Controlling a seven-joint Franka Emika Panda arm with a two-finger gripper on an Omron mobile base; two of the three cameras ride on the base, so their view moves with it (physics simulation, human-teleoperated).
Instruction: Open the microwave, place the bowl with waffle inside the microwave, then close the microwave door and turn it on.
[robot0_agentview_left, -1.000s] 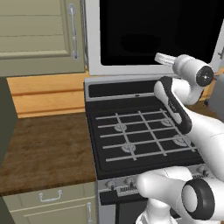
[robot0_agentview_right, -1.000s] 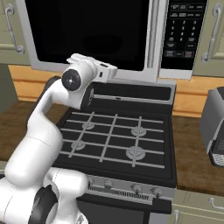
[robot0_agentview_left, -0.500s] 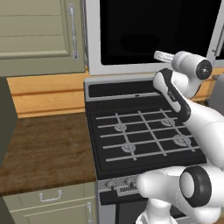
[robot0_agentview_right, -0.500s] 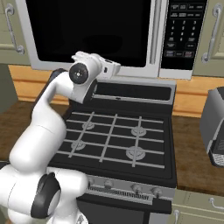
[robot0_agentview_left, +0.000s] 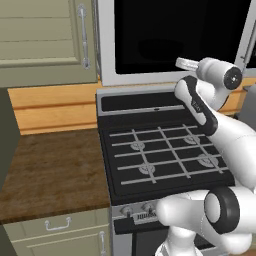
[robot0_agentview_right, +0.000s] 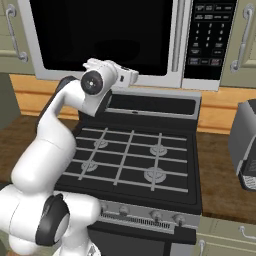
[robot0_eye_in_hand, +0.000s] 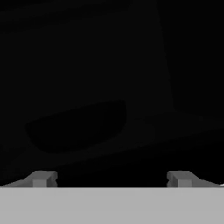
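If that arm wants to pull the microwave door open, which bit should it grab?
Probably the long vertical silver bar handle at the right edge of the microwave door. It stands off the flat black glass, so the open gripper could come straight from the front, one finger either side of the bar.

The arm (robot0_agentview_right: 47, 150) is glossy white, built of rounded, swollen segments with dark grey rings and round black caps at the joints. A black band runs along one link. The gripper (robot0_eye_in_hand: 111, 178) has two small grey, blocky fingertips.
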